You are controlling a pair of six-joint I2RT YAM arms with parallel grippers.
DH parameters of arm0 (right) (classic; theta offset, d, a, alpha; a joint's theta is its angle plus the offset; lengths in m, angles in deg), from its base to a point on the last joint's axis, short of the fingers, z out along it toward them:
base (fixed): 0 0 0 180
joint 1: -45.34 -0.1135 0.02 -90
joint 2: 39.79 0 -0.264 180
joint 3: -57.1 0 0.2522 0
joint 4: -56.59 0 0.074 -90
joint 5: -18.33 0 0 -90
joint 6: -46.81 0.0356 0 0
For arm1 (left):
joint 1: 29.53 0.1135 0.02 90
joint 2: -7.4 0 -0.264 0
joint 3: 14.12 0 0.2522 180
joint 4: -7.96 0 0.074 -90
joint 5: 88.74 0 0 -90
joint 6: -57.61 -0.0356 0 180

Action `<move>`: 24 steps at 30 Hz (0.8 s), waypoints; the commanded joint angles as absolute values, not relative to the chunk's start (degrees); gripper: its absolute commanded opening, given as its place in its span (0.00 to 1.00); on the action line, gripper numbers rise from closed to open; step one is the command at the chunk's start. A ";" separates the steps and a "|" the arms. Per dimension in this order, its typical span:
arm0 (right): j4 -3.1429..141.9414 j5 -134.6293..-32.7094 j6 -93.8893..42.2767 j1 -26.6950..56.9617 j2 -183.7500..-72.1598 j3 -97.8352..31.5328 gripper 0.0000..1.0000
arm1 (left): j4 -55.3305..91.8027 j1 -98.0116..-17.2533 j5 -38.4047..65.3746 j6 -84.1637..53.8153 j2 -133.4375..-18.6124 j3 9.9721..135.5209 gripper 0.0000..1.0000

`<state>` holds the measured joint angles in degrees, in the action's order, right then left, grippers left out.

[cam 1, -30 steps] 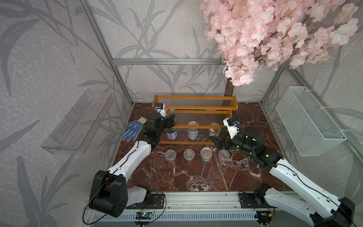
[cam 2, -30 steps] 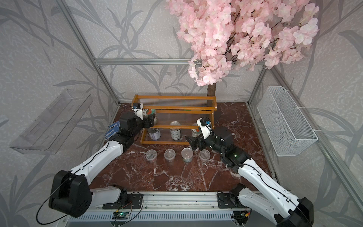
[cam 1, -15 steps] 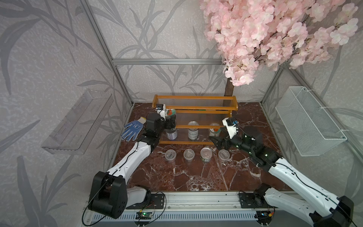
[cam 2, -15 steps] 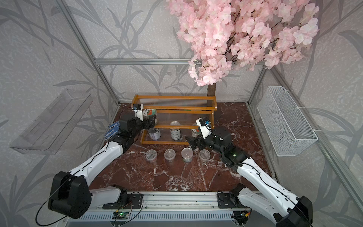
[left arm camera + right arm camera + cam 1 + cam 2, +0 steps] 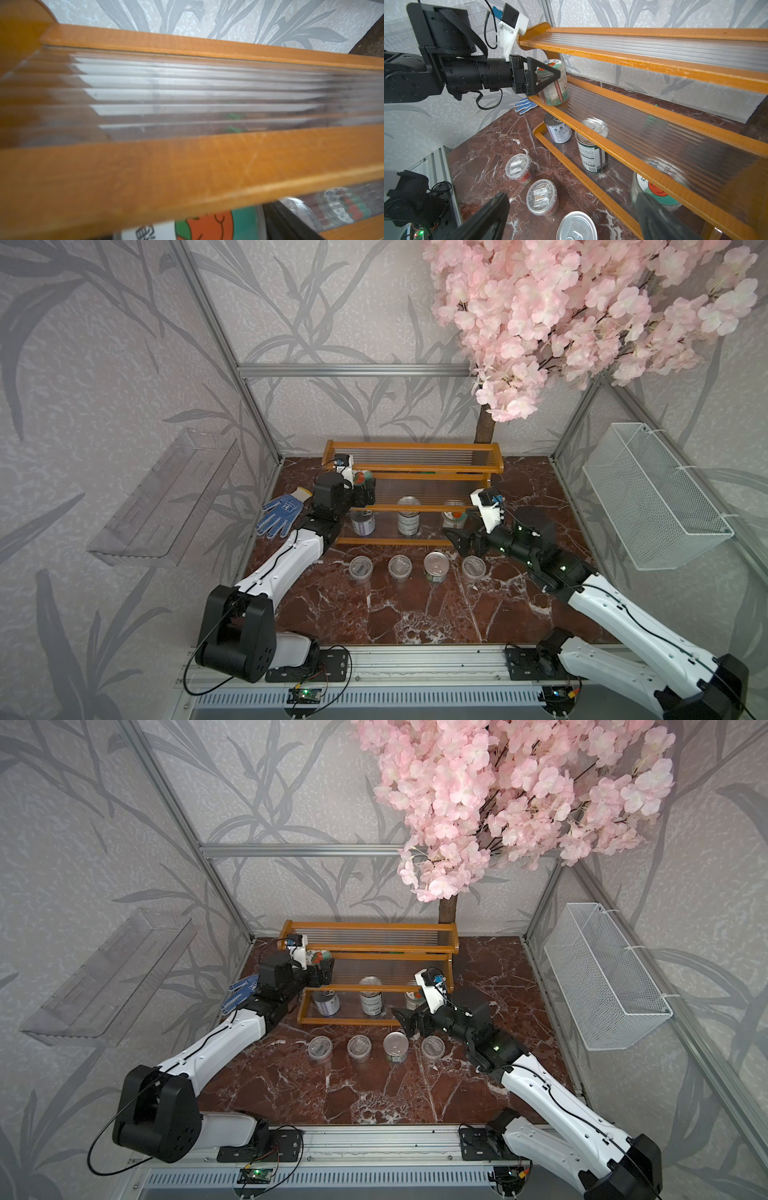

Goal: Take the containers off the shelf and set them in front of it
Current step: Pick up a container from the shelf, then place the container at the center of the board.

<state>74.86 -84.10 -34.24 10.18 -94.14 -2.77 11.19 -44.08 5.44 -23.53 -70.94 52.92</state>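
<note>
Glass jar point(image 5: 656, 188) under shelf point(image 5: 623, 153) rail: my left pincer point(image 5: 572, 196) gapes wide; duck under, straddle jar, then close.

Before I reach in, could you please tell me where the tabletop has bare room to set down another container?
Widest free patch: bare marble between the row of four containers and the front rail. Another lies right of the shelf, toward the wire basket. Crowded: the strip between the shelf and the row, where the right gripper hovers.
</note>
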 commanded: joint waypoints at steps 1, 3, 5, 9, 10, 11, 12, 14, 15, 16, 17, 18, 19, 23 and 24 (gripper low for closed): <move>73.20 -83.37 -34.14 10.53 -93.49 -2.47 0.99 | 11.30 -43.89 6.17 -24.42 -72.26 55.35 0.94; 73.03 -83.40 -34.23 10.53 -93.55 -2.50 0.99 | 11.25 -43.86 6.18 -24.57 -72.33 55.54 0.89; 73.10 -83.42 -34.36 10.53 -93.54 -2.46 0.99 | 11.49 -43.86 6.21 -24.49 -72.18 55.71 0.84; 72.96 -83.43 -34.31 10.62 -93.49 -2.36 0.99 | 12.75 -43.86 6.11 -24.86 -70.96 55.29 0.84; 72.98 -83.36 -34.32 10.65 -93.58 -2.31 0.99 | 13.08 -43.88 6.07 -24.77 -70.45 54.89 0.84; 72.93 -83.37 -34.32 10.71 -93.58 -2.30 0.99 | 13.28 -43.88 6.09 -24.74 -69.86 54.69 0.83; 72.82 -83.45 -34.25 10.71 -93.67 -2.30 0.99 | 13.51 -43.88 6.16 -24.53 -69.15 54.51 0.83; 72.67 -83.45 -34.17 10.71 -93.67 -2.29 0.99 | 14.28 -43.95 6.32 -24.56 -67.79 54.40 0.83; 72.62 -83.54 -34.20 10.71 -93.68 -2.28 0.99 | 14.90 -43.99 6.39 -24.64 -67.09 54.43 0.83; 72.66 -83.63 -34.03 10.71 -93.71 -2.19 0.99 | 15.64 -44.00 6.52 -24.73 -66.24 54.40 0.83; 72.67 -83.69 -33.89 10.71 -93.67 -2.12 0.99 | 16.12 -43.95 6.61 -24.70 -65.52 54.23 0.83; 72.65 -83.71 -33.80 10.71 -93.68 -2.02 0.99 | 16.77 -43.95 6.57 -24.67 -64.68 53.93 0.83; 72.59 -83.78 -33.70 10.74 -93.59 -1.88 0.99 | 17.43 -43.97 6.82 -24.51 -63.86 53.58 0.83; 72.33 -84.05 -33.33 10.71 -93.65 -1.83 0.99 | 20.19 -44.03 9.36 -23.34 -59.86 51.41 0.83; 72.35 -84.21 -33.19 10.71 -93.67 -1.75 0.99 | 21.43 -44.34 10.24 -22.53 -58.55 50.60 0.83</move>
<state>74.30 -83.77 -33.74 10.48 -94.12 -2.35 19.06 -44.10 7.39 -23.62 -61.70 52.20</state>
